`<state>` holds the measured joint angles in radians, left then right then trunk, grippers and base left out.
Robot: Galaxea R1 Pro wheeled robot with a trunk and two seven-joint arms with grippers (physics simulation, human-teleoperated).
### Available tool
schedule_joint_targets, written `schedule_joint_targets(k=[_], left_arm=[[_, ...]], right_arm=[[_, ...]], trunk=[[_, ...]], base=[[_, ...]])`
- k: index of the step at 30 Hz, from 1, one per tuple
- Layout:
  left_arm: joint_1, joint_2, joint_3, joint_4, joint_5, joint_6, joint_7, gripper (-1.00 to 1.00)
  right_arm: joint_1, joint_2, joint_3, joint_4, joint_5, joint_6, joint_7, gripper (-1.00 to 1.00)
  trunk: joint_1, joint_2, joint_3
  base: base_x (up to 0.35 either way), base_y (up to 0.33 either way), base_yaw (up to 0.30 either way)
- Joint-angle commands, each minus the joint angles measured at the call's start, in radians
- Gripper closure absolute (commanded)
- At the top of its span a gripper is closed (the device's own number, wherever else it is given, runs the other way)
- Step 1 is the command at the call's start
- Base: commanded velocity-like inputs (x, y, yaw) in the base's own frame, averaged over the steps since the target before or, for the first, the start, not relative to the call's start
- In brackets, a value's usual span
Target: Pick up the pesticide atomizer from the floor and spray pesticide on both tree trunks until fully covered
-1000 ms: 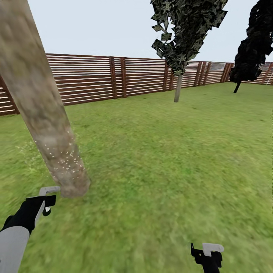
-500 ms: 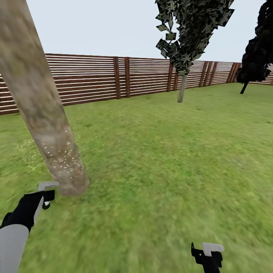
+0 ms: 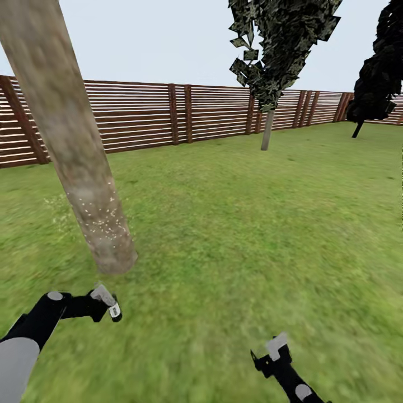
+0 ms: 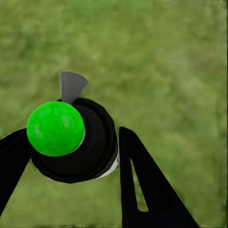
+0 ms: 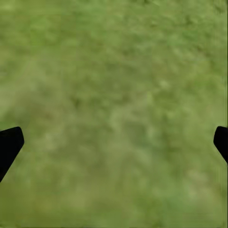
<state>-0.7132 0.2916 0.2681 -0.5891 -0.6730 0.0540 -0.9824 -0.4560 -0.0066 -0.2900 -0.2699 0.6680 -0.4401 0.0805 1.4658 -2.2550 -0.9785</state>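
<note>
Left wrist view: small dark bottle pinched tight

Pesticide atomizer [image 4: 97, 154] clamped between left gripper [image 3: 106, 302] fingers, at 7 o'clock in head view, near speckled tree trunk [image 3: 84, 168] at 10 o'clock. Looks light, hard, smooth, likely slippery. Best squeezed round the fat middle. Right gripper [image 3: 273, 350] spread wide, holding nothing.

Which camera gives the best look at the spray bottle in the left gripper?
The left wrist view: the spray bottle sits large between the black fingers, its top glowing green here. In the head view it is a small dark shape at the left gripper.
</note>
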Motion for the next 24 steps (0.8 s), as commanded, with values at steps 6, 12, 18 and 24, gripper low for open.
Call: schedule_joint_targets(k=[6,12,18,24], left_arm=[[0.000,-0.012,-0.034,0.074,-0.232,-0.102,-0.118,1.00],[0.000,-0.066,-0.149,0.088,-0.244,-0.104,-0.119,1.00],[0.000,-0.103,-0.246,0.113,-0.245,-0.101,-0.107,1.00],[0.000,-0.155,-0.248,0.119,-0.249,-0.100,-0.102,1.00]], right_arm=[[-0.038,0.000,0.032,-0.163,0.004,0.137,0.547,-1.00],[-0.038,0.028,0.034,-0.161,0.174,0.136,0.586,1.00],[-0.039,0.058,0.034,-0.161,0.224,0.135,0.658,1.00],[-0.039,0.142,0.035,-0.160,0.296,0.135,0.663,1.00]], trunk=[[0.000,0.000,0.000],[0.000,0.000,0.000],[0.000,0.000,0.000],[0.000,0.000,0.000]], base=[[-0.152,0.000,0.000],[-0.001,0.000,0.000],[0.000,0.000,0.000],[0.000,0.000,0.000]])
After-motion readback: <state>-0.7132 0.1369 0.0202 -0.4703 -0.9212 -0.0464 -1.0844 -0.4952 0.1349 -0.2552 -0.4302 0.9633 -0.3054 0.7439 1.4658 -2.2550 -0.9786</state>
